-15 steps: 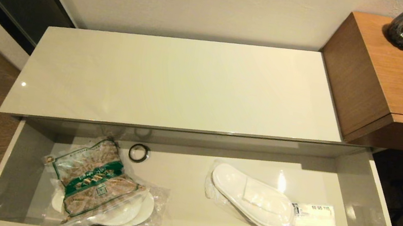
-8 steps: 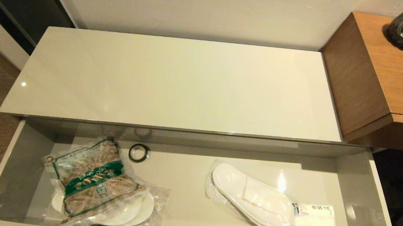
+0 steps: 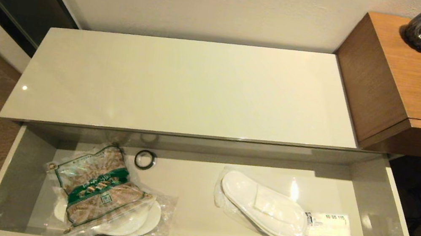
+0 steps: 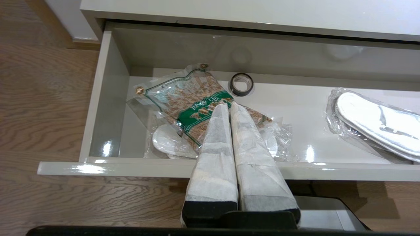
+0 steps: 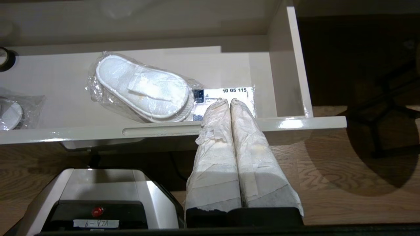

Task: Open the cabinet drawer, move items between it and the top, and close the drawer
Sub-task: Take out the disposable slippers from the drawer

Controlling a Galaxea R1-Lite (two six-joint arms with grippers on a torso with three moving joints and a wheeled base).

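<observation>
Right gripper's come down since before: clenched empty above the packet (image 5: 226,96), a hover the head view misses, left gripper (image 4: 229,105) likewise clenched.

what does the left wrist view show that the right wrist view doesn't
Only the left wrist view: the green-labelled bag, the drawer's left end wall, and the left hand, shut, hanging short of the drawer front.

Only the right wrist view: the white packet with its blue label, the drawer's right end wall and a handle slot, and the right hand, shut, above the drawer front.

Both: the open drawer, the wrapped slippers and the black ring, cut off at the edge of the right wrist view.
</observation>
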